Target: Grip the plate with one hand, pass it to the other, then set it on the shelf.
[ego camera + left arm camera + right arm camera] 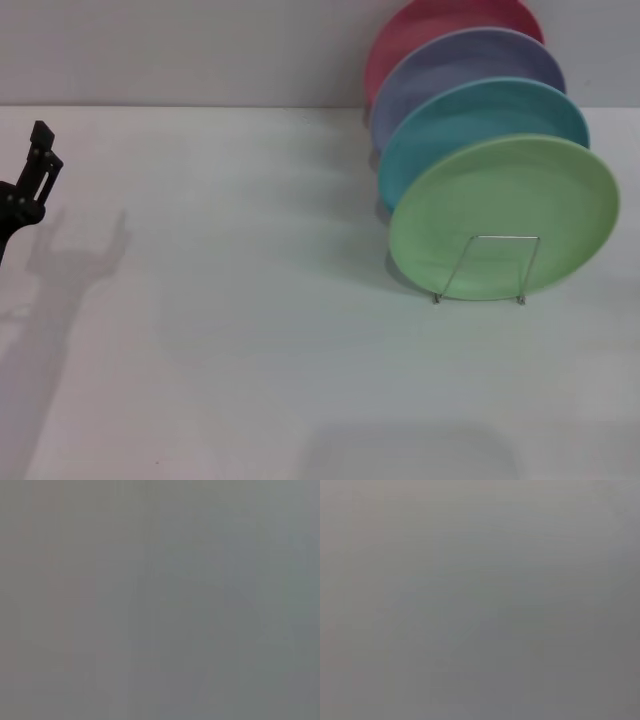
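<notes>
A light green plate [503, 217] stands on edge in the front slot of a thin silver wire shelf [480, 267] at the right of a white table [230, 330], with one upright wire loop showing across its lower face. Behind it, overlapping in a row toward the wall, stand a cyan plate [470, 118], a purple plate [455, 62] and a pink plate [420, 25]. The left gripper [42, 160] hangs at the far left edge of the scene, well apart from the shelf and raised above the table, with nothing between its dark fingers; whether they are parted or closed cannot be told from this angle. The right gripper appears nowhere in the head view, and both wrist views show only a featureless grey field. By the look of things, the job appears finished: the plate sits upright in the shelf with neither gripper on it, the hand-over seems behind it, and little looks left beyond parking the arms.
</notes>
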`<state>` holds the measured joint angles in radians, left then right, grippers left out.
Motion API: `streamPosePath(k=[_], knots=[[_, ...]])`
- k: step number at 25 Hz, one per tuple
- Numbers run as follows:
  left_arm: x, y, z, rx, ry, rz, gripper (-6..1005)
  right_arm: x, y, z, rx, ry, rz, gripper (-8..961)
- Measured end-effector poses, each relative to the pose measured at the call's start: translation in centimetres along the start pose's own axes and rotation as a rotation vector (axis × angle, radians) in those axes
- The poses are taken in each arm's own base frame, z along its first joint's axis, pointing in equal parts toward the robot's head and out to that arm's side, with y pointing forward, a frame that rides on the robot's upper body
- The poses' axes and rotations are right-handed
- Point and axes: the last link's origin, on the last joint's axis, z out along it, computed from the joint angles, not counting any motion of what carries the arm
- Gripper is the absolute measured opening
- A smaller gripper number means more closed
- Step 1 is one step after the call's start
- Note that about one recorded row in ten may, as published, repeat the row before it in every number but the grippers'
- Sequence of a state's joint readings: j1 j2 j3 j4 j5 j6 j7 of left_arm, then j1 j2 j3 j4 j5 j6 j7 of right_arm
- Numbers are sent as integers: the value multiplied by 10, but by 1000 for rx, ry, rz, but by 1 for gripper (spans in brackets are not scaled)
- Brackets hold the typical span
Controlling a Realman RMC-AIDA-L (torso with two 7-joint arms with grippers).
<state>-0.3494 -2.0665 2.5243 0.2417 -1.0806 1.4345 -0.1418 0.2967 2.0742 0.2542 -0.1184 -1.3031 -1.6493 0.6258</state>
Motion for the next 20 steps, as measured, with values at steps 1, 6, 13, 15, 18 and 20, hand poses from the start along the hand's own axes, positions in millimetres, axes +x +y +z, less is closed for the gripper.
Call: streamPosePath(k=[1,6,13,15,18,20], knots=[[-2,-3,2,15,-16,1,829,0,-2,-1,14,0,-8,508],[-9,-5,7,27,-70,3,829,9,3,-2,45,24,-88,680],[-10,-5,8,20,-75,6,829,20,13,7,50,51,-120,726],[-10,-6,7,24,-75,1,829,23,12,12,57,59,-119,726],[-11,-7,6,32,-79,-31,829,24,10,20,76,68,-126,726],[-11,-9,4,40,-80,-49,829,23,8,23,78,66,-137,726]])
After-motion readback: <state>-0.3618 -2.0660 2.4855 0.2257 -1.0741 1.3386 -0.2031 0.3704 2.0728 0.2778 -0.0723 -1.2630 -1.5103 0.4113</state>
